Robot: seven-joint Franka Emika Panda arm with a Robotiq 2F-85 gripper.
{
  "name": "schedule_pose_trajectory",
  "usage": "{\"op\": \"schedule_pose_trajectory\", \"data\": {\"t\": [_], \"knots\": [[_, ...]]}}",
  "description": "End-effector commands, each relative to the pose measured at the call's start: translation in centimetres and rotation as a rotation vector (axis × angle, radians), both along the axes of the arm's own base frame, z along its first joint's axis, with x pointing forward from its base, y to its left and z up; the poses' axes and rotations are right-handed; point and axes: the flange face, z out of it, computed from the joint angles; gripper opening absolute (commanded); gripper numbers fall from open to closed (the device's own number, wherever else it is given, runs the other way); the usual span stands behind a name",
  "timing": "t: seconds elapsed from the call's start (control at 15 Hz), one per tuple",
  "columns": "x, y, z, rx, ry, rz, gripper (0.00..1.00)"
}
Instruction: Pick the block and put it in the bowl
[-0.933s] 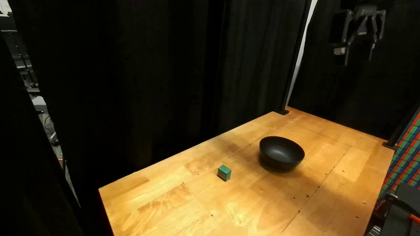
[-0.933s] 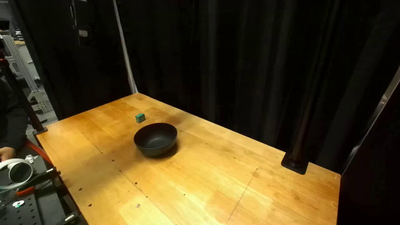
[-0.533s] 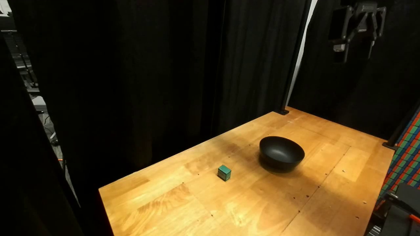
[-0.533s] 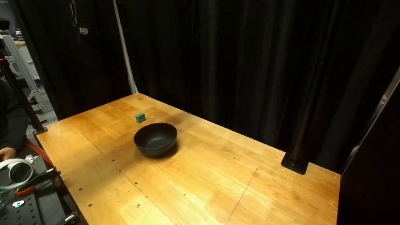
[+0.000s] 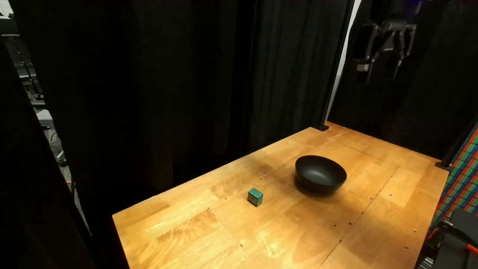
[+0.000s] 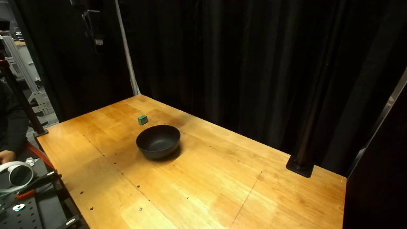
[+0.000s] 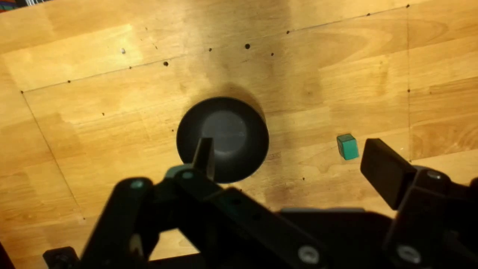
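Note:
The block, a small green cube, lies on the wooden table in both exterior views [image 5: 255, 197] [image 6: 142, 120] and in the wrist view [image 7: 348, 147]. The bowl, round and black, stands upright a short way from it in both exterior views [image 5: 319, 186] [image 6: 159, 153] and in the wrist view [image 7: 224, 129]; nothing shows in it. My gripper [image 5: 381, 74] hangs high above the table, apart from both. In the wrist view its fingers [image 7: 294, 160] are wide apart with nothing held; one finger overlaps part of the bowl, the other sits beside the block.
The wooden table [image 5: 283, 239] has black posts [image 6: 300, 167] fixed at its edge and black curtains [image 6: 238, 63] behind. A dark cart [image 6: 47, 203] with a white ring-shaped object [image 6: 20, 175] stands by the table, near a person's hand [image 6: 7, 156].
My gripper rises slightly, then moves down and sideways: leftward in an exterior view, rightward in an exterior view from elsewhere. It stays open. The block and the bowl have not moved.

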Motion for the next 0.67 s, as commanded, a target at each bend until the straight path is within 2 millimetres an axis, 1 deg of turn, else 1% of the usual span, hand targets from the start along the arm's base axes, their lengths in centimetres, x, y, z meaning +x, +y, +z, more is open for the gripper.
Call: {"op": "schedule_pose_trajectory", "data": {"t": [0.0, 0.13, 0.27, 0.47, 0.53, 0.6], "knots": [[2.2, 4.0, -2.6, 0.010, -0.064, 0.025, 1.00], [3.6, 6.9, -5.0, 0.006, -0.064, 0.061, 1.00], [4.6, 9.8, -7.9, -0.004, -0.052, 0.095, 1.00], [5.5, 13.7, -13.2, -0.036, -0.006, 0.138, 1.00], [5.7, 14.8, -15.2, -0.051, 0.008, 0.151, 1.00], [5.8, 15.6, -17.0, -0.062, 0.021, 0.163, 1.00]]}}
